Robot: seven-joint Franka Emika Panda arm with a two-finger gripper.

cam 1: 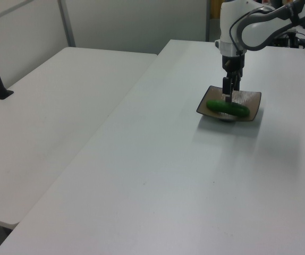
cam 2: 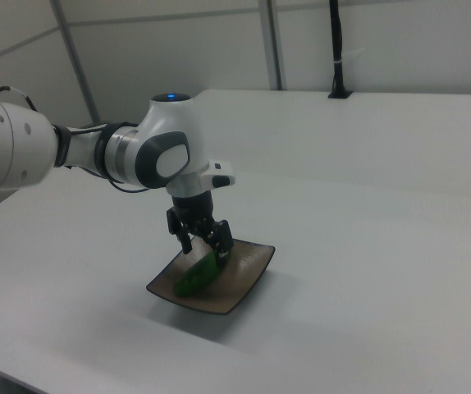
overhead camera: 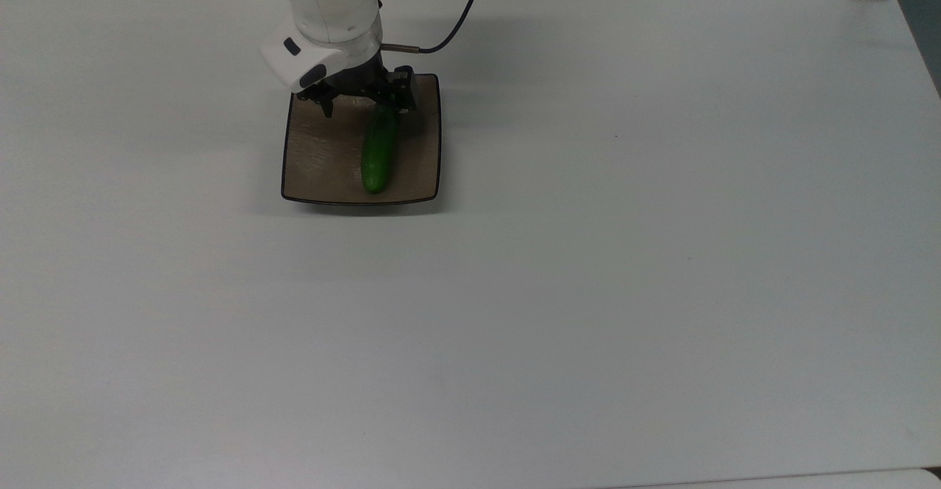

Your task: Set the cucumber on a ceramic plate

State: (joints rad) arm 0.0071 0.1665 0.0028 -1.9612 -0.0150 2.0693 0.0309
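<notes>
Cucumber (overhead camera: 378, 152) on ceramic plate (overhead camera: 317, 158), under spread gripper (overhead camera: 365, 104).

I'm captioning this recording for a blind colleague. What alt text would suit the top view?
A green cucumber lies on a square brown plate on a white table, toward the top view's right side of the plate. A white robot arm's gripper is over the plate's far edge, at the cucumber's far end.

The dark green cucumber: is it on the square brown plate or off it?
On it. The cucumber lies flat inside the plate rim, with the gripper above its far end.
</notes>
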